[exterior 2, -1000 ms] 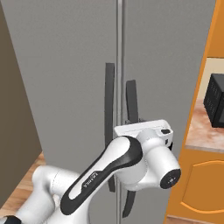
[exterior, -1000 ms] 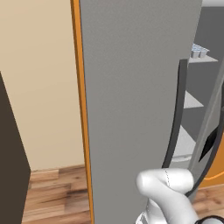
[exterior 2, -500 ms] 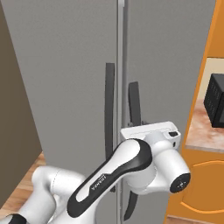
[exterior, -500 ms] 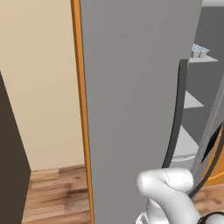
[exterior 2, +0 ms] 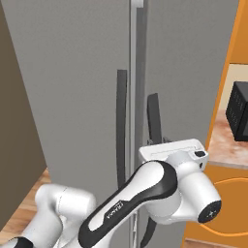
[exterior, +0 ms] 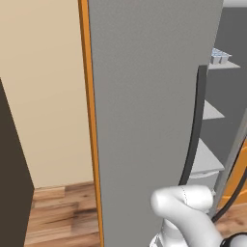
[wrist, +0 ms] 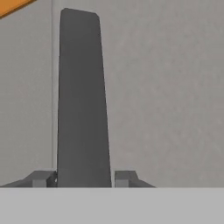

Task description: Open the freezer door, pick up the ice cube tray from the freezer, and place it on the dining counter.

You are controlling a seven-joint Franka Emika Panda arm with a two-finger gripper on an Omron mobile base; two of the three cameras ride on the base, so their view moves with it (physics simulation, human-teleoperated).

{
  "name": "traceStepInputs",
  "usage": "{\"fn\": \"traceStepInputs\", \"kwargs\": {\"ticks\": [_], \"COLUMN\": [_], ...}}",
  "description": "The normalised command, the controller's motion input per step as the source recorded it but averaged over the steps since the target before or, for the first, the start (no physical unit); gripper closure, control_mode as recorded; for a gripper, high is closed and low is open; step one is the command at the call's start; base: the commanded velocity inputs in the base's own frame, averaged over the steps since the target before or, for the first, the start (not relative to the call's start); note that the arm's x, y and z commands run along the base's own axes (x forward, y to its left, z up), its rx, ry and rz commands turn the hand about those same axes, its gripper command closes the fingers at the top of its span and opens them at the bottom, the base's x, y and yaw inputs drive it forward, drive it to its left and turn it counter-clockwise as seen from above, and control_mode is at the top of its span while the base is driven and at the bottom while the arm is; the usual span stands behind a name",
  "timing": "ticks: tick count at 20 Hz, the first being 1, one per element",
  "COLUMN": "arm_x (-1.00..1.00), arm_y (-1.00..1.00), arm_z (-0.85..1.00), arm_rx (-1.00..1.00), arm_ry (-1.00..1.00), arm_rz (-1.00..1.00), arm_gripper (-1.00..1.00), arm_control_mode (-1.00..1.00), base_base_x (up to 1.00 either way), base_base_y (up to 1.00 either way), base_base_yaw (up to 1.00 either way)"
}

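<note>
The freezer door [exterior 2: 189, 72] is the right-hand grey panel and stands slightly ajar. Its dark bar handle [wrist: 83, 100] rises between my gripper [wrist: 84, 178] fingers, which are shut on it. In the right base view my white hand [exterior 2: 174, 151] sits against that handle [exterior 2: 154, 121] at mid height. Through the gap in the left base view I see the freezer's light grey shelves [exterior: 208, 159]. The pale blue ice cube tray [exterior: 220, 56] lies on the top shelf. The dining counter is out of view.
The left grey door [exterior: 144, 120] stays closed, with its own dark handle [exterior: 195, 125] and an orange cabinet edge [exterior: 89, 120] beside it. To the right is an orange cabinet [exterior 2: 227, 193] with a marbled top bearing a black appliance [exterior 2: 240, 114]. Wooden floor [exterior: 58, 217] lies low on the left.
My hand has drawn back toward the camera with the handle in it, and the freezer door has swung out a little further, widening the gap over the shelves.
</note>
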Motion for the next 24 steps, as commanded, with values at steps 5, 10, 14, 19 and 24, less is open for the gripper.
{"fn": "traceStepInputs", "kwargs": {"ticks": [5,10,14,19,24], "arm_x": [-0.25,-0.2,-0.22,-0.11,0.0], "arm_y": [-0.37,-0.32,-0.31,-0.2,0.0], "arm_z": [0.0,0.0,0.0,0.0,0.0], "arm_rx": [0.0,0.0,0.0,0.0,0.0], "arm_ry": [0.0,0.01,0.0,0.0,0.0], "arm_rz": [0.0,0.0,0.0,0.0,0.0], "arm_gripper": [1.0,1.0,1.0,1.0,1.0], "arm_control_mode": [-1.0,-1.0,-1.0,-1.0,-1.0], "base_base_x": [0.0,0.0,0.0,0.0,0.0], "base_base_y": [0.0,0.0,0.0,0.0,0.0], "base_base_yaw": [0.0,0.0,0.0,0.0,0.0]}}
